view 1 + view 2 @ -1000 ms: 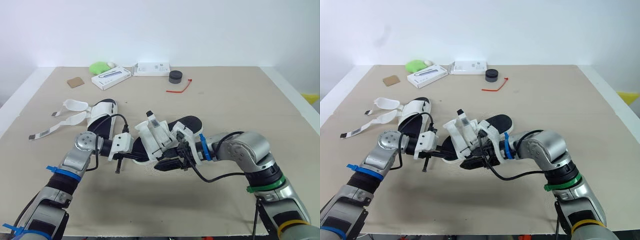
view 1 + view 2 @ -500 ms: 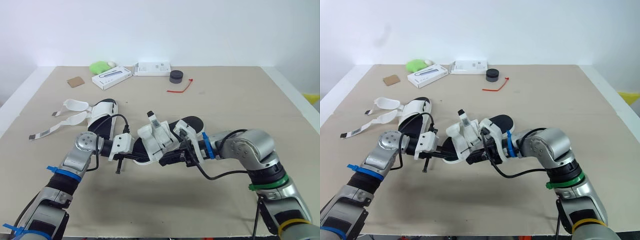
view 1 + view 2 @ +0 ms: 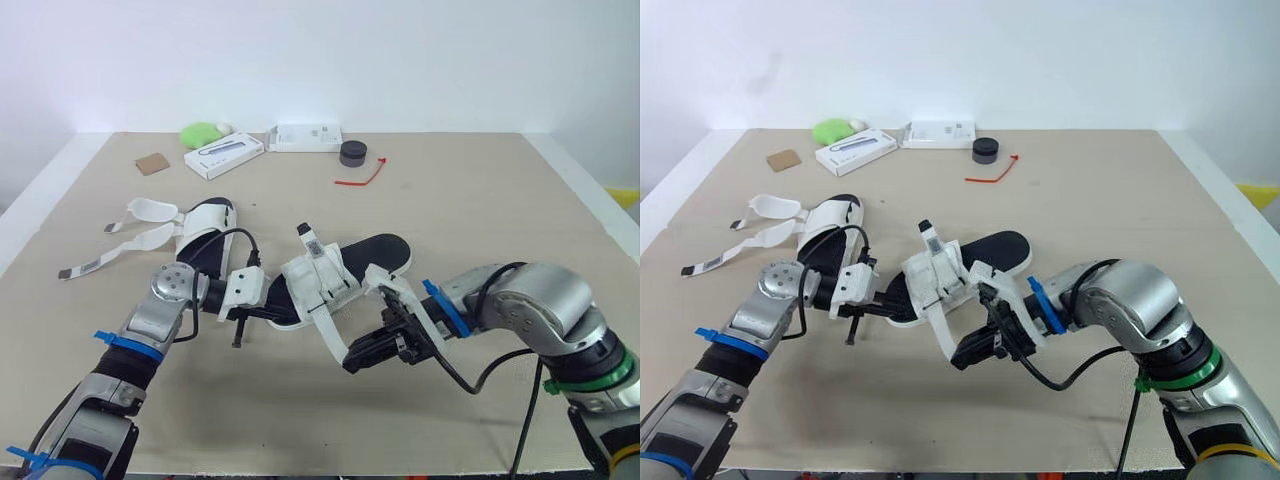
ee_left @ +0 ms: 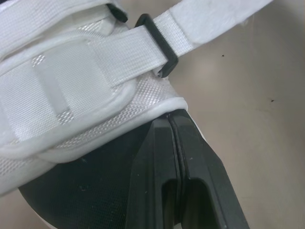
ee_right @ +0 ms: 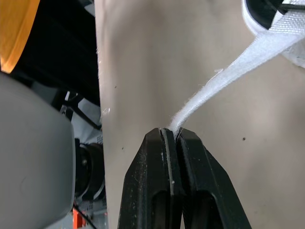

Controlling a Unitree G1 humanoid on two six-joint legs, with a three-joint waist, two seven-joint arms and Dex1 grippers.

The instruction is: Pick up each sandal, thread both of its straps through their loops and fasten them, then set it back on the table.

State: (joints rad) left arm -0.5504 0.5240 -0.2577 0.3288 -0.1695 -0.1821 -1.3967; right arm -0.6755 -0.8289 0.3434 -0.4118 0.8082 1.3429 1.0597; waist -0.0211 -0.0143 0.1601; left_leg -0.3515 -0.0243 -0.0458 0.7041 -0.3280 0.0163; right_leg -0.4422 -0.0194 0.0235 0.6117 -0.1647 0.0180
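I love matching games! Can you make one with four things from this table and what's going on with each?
Things:
1 strap end
2 middle sandal
3 other sandal
4 red tie

States:
A lying flat, straps undone
B beside the black puck
C pinched in the right gripper
D gripped by the left gripper

Pairs: 1-C, 2-D, 3-A, 4-B

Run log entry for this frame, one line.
left gripper: shut on sandal edge | right gripper: shut on strap end | strap: through black loop, taut | second sandal: on table, unfastened
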